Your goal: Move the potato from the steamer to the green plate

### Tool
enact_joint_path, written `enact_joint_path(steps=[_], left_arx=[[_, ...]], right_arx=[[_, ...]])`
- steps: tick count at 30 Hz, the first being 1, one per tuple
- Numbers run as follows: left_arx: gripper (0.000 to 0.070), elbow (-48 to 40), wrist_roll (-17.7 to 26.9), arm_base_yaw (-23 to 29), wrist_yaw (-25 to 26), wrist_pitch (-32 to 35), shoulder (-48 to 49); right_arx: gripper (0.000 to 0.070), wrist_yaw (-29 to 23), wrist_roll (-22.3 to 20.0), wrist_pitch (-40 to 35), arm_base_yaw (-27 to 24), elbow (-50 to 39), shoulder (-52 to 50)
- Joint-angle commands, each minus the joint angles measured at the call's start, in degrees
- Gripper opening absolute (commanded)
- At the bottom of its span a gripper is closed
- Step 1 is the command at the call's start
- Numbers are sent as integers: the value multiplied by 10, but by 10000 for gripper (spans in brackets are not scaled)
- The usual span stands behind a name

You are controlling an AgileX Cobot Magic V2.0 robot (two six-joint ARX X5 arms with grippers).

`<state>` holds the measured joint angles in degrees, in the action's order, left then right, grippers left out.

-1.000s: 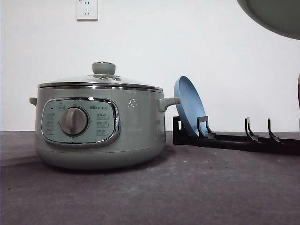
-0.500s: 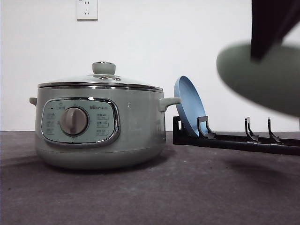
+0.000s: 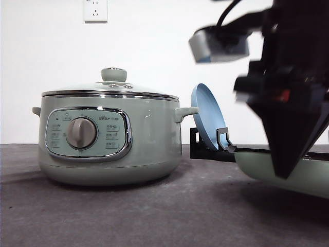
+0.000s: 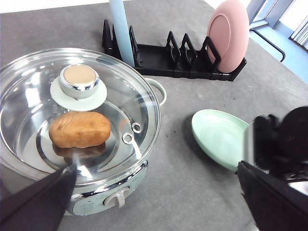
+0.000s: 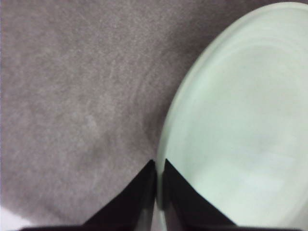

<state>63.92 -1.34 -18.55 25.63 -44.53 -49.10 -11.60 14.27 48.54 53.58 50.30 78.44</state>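
Note:
The sage-green steamer (image 3: pixel 110 136) stands on the left of the table with its glass lid (image 4: pixel 29 82) on. Through the glass the orange-brown potato (image 4: pixel 79 129) lies inside, beside the lid knob (image 4: pixel 78 79). The green plate (image 3: pixel 262 164) (image 4: pixel 219 137) hangs tilted just above the table on the right, and my right gripper (image 3: pixel 285 172) (image 5: pixel 160 192) is shut on its near rim. The plate's pale inside (image 5: pixel 240 120) is bare. My left gripper (image 4: pixel 154 211) hovers open high in front of the steamer, its dark fingers (image 4: pixel 33 202) spread wide.
A black dish rack (image 3: pixel 205 152) (image 4: pixel 163 60) stands behind the plate, holding an upright blue plate (image 3: pixel 206 116) and a pink plate (image 4: pixel 227 31). Grey tabletop (image 4: pixel 178 183) lies open between steamer and green plate. A white wall with a socket (image 3: pixel 95 10) is at the back.
My right arm has come down from the upper right, carrying the green plate from high in the air to just above the table. The steamer has not moved.

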Motion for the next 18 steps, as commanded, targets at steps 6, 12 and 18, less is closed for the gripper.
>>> enact_joint_path(steps=[6, 12, 18], left_arx=[[700, 13, 5, -2, 4, 6, -4], [700, 13, 7, -2, 4, 5, -4], [700, 13, 7, -2, 4, 5, -4]], right_arx=[[4, 24, 8, -33, 8, 5, 38], [11, 47, 19, -69, 11, 5, 39], [291, 77, 25, -76, 10, 8, 35]])
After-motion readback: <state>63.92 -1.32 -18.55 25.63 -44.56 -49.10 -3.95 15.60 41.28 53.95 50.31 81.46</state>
